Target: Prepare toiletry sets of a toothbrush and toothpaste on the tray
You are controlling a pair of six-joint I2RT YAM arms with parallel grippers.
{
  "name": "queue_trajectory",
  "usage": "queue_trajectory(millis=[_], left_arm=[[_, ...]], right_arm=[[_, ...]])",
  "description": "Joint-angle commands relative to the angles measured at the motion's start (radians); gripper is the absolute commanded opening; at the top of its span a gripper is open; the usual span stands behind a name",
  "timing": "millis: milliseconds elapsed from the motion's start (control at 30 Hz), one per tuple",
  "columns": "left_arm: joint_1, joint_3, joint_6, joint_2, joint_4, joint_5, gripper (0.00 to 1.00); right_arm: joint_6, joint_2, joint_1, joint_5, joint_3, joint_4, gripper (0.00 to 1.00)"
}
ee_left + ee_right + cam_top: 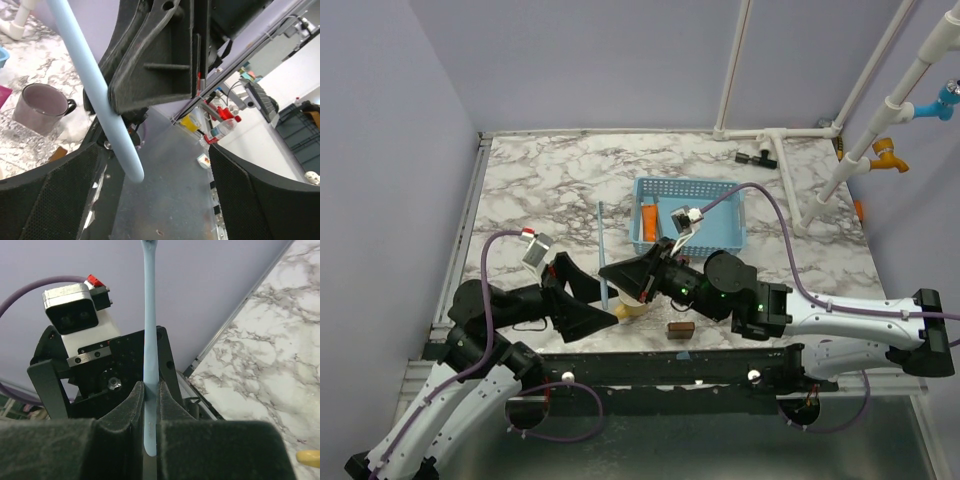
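Toothbrush between tight right fingers, one end between wide left fingers

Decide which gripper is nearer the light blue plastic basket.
Right. The right gripper sits just near-left of the light blue plastic basket; the left gripper lies farther off, toward the near-left.

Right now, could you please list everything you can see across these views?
toothbrush: one, light blue, upright in the right end effector
tray: one, blue basket, mid-table
orange item: one, orange, inside the tray
mug: one, grey-lilac, on the marble table
block: one, brown, near edge
pipes: several, white, back right
left end effector: black, open
right end effector: black, shut on the toothbrush
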Motion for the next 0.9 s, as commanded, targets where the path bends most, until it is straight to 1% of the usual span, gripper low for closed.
queue_trajectory(millis=[0, 100, 233, 333, 433, 533, 633, 833, 867], left_arm=[[0.005, 0.0, -0.065, 0.019, 0.143, 0.061, 0.87], [0.005, 0.001, -0.064, 0.022, 0.139, 0.068, 0.81], [0.004, -0.003, -0.06, 0.027, 0.129, 0.072, 0.66], [0.005, -0.001, -0.055, 0.029, 0.121, 0.065, 0.62], [0.005, 0.004, -0.052, 0.034, 0.117, 0.061, 0.54], [0.004, 0.013, -0.043, 0.042, 0.108, 0.061, 0.42], [0.005, 0.016, -0.041, 0.046, 0.105, 0.059, 0.33], [0.004, 0.016, -0.037, 0.058, 0.102, 0.049, 0.03], [0.004, 0.016, -0.037, 0.06, 0.1, 0.048, 0.0]], right_arm=[[0.018, 0.011, 0.006, -0.074, -0.025, 0.127, 0.01], [0.013, 0.01, 0.007, -0.076, -0.031, 0.143, 0.01], [-0.001, 0.013, 0.006, -0.08, -0.034, 0.149, 0.01], [-0.011, 0.013, 0.007, -0.084, -0.04, 0.15, 0.0], [-0.016, 0.008, 0.006, -0.084, -0.048, 0.149, 0.01], [-0.017, 0.002, 0.006, -0.088, -0.058, 0.149, 0.01], [-0.024, -0.006, 0.006, -0.096, -0.062, 0.144, 0.01], [-0.028, -0.03, 0.006, -0.089, -0.087, 0.147, 0.01], [-0.029, -0.036, 0.007, -0.088, -0.09, 0.146, 0.01]])
